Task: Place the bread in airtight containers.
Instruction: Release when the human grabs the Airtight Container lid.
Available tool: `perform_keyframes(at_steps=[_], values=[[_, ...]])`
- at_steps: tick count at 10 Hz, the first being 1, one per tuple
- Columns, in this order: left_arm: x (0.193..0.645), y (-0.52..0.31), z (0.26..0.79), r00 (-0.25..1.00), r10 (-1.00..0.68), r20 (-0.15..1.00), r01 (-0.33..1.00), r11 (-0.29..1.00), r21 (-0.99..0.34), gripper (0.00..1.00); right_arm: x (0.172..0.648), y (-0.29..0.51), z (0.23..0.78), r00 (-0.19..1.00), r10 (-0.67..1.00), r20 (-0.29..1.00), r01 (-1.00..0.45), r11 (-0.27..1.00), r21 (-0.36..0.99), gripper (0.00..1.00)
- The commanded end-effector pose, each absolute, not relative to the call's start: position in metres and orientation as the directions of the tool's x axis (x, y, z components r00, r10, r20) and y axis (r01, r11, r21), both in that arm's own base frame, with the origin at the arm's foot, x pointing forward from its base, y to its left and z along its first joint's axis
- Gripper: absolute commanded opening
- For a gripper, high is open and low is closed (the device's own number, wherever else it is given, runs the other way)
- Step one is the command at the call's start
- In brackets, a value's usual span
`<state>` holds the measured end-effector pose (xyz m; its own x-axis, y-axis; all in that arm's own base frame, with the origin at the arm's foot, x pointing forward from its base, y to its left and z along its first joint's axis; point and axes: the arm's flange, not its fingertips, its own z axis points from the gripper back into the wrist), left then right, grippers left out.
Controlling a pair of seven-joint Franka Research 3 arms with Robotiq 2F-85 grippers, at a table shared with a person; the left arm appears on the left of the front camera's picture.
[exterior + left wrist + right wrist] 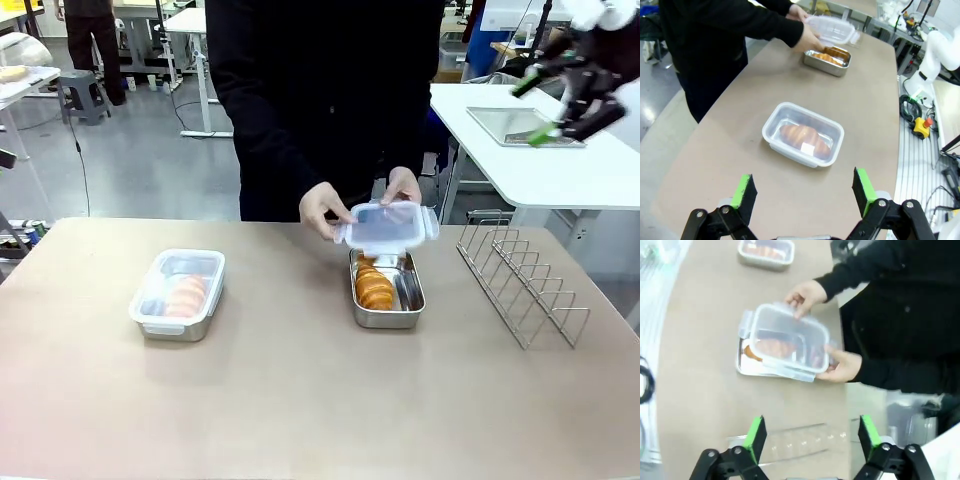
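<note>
Spread wide and empty, both pairs of jaws hang clear of the work. In the left wrist view the left gripper (pixel 804 192) hovers over the table (pixel 740 165), and just ahead of its green pads sits the lidded container (pixel 803 133), a croissant (pixel 804 139) showing through the clear lid that already covers it. Farther ahead, well beyond that pan, the person's hands (pixel 807 36) hold a second lid (pixel 830 29) over the open container (pixel 827 61).

From the right wrist view the right gripper (pixel 811 437) looks down with nothing between its fingers; beyond its tips is a faint wire rack (pixel 800 442), then the second steel pan (pixel 747 362) with its croissant (pixel 774 346) partly veiled by the clear lid the person is lowering at a tilt. In the front view that gripper (pixel 553 108) is raised high, well away from the pan.

The step in hand looks like the person's: seating the lid on the second pan. Done well, the lid should come down level, all four corners over the rim, then each clip pressed home; the pastry must lie fully below the rim so nothing is pinched. Both arms do best to hold back and leave the hands room. The left arm is pitched forward over the near table edge; the right is lifted and tipped steeply downward.
</note>
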<state>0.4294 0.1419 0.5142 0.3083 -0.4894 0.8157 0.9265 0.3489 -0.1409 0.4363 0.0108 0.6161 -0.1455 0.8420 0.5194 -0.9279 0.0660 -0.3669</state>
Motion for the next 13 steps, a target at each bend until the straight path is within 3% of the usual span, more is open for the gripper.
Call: perform_keyframes(at_steps=[1,5,9,10,13], values=[[0.43,0.14,0.516,0.286,-0.473,0.833,0.932,0.339,-0.128,1.0,0.456,-0.065,0.605,0.147,0.657,0.739,-0.96,0.275,-0.053,1.0],[0.43,0.14,0.516,0.286,-0.473,0.833,0.932,0.339,-0.128,1.0,0.405,-0.168,0.546,0.284,0.426,0.859,-0.908,0.407,0.098,1.0],[0.43,0.14,0.516,0.286,-0.473,0.833,0.932,0.339,-0.128,1.0,0.39,-0.174,0.528,0.236,0.425,0.874,-0.896,0.443,0.027,1.0],[0.43,0.14,0.516,0.286,-0.473,0.833,0.932,0.339,-0.128,1.0,0.393,-0.189,0.527,0.305,0.407,0.861,-0.896,0.43,0.114,1.0],[0.43,0.14,0.516,0.286,-0.473,0.833,0.932,0.339,-0.128,1.0,0.393,-0.189,0.527,0.305,0.407,0.861,-0.896,0.43,0.114,1.0]])
